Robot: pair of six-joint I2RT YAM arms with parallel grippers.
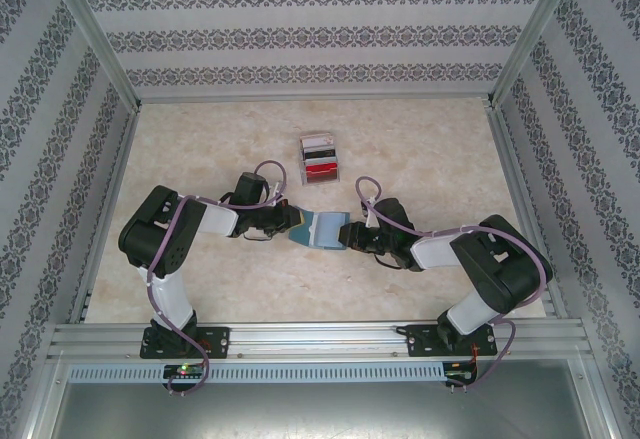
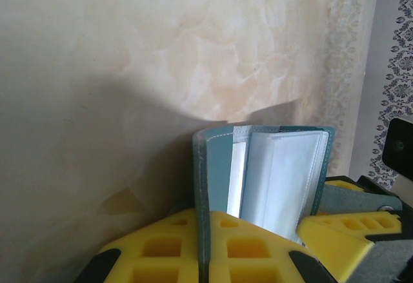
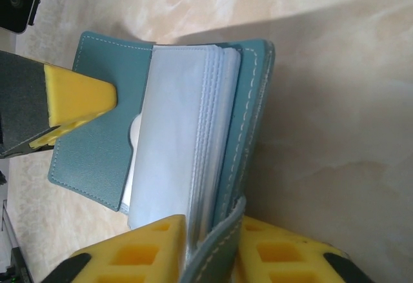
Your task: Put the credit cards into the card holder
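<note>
From above, the left pincer (image 1: 283,221) and the right pincer (image 1: 355,236) met at the card holder (image 1: 322,229), which lay spread between their tips. The cards (image 1: 320,157) sat in a clear stand (image 1: 338,169) well beyond both. At the left wrist, the pincer (image 2: 205,225) was clamped tight on one teal cover, with the pale leaves fanned just right of its tips. At the right wrist, the pincer (image 3: 216,244) was narrowed on the opposite cover, the leaves crowding its left finger. To open it well, I judged each side should grip cover alone and draw apart gently, so that a pocket gapes without the holder slipping.
</note>
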